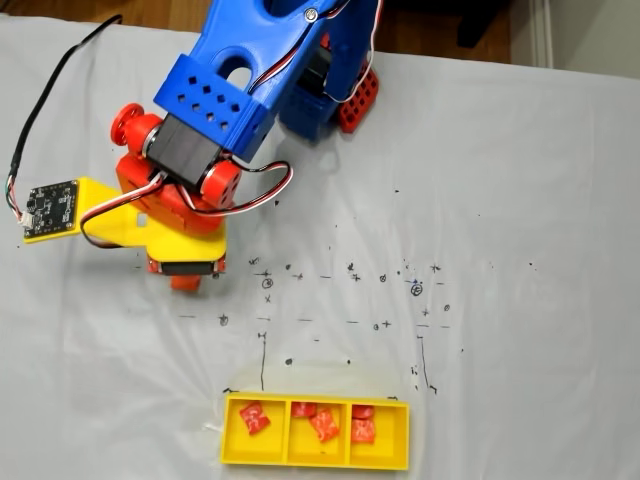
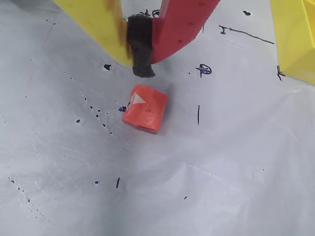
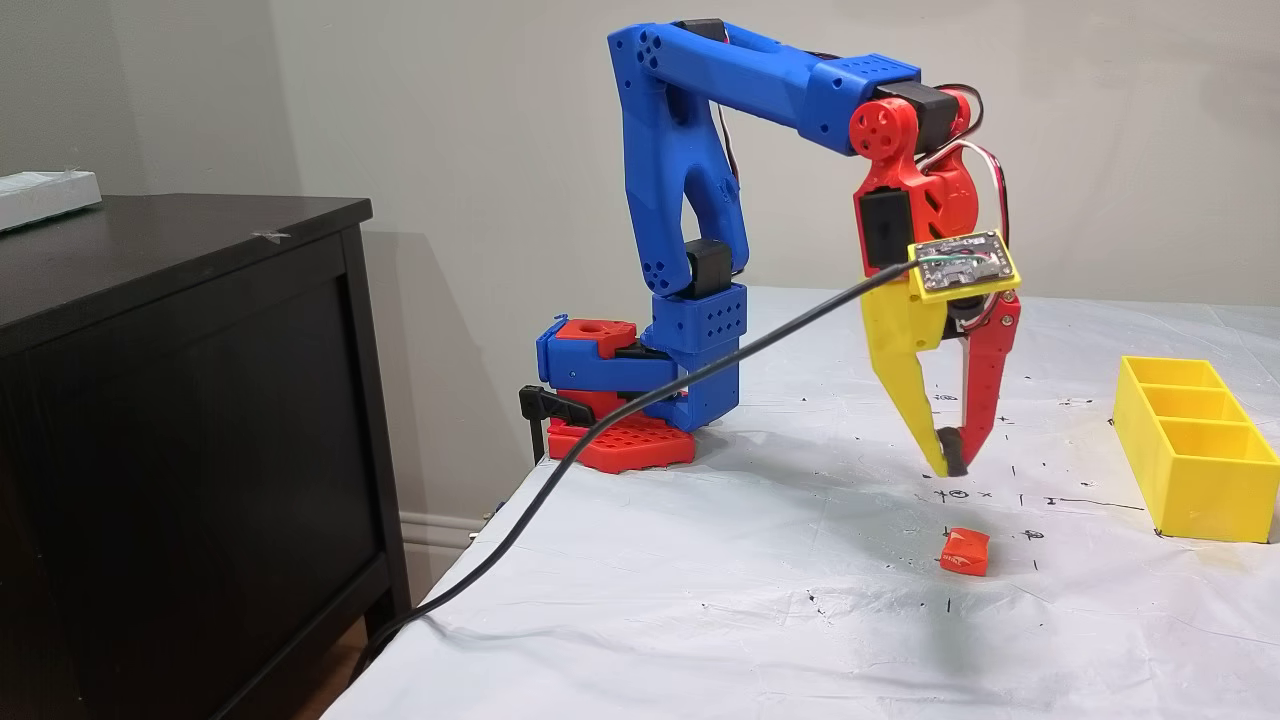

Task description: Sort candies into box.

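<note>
**One candy out, five boxed**

One red candy [image 2: 144,107] lies alone on the white surface [image 3: 700,600], well apart from the yellow box [image 3: 1196,452]. The box [image 1: 315,455] holds five: one in one end compartment, two in each of the others. Above the loose candy hangs the end effector [image 3: 951,455], fingertips together, empty.

One yellow box [image 1: 233,447] with three compartments holds five candies [image 1: 254,417], and a sixth candy [image 3: 964,552] lies on the table [image 3: 700,620].
</note>
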Robot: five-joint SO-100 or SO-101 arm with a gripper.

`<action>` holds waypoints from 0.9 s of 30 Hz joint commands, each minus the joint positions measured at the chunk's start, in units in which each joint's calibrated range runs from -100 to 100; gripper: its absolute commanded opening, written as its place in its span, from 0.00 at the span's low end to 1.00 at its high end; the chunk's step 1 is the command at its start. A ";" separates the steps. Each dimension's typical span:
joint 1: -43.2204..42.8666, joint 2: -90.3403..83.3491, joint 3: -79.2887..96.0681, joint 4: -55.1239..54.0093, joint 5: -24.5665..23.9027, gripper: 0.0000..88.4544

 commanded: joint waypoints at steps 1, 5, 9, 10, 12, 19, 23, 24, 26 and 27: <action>0.47 2.17 -3.73 -0.43 -0.54 0.14; 0.83 5.47 -6.37 0.88 -0.49 0.23; 1.19 7.26 -8.01 1.21 -0.59 0.26; 1.19 7.51 -8.10 1.12 -0.59 0.26; 1.28 7.68 -8.10 0.88 -0.63 0.26; 1.73 9.88 -9.38 -0.35 -0.83 0.27; 2.01 11.67 -10.29 -0.76 -0.93 0.28; 2.01 11.75 -10.29 -0.76 -0.98 0.28; 2.01 11.84 -10.29 -0.76 -1.03 0.28; 2.01 11.84 -10.11 -0.76 -1.07 0.29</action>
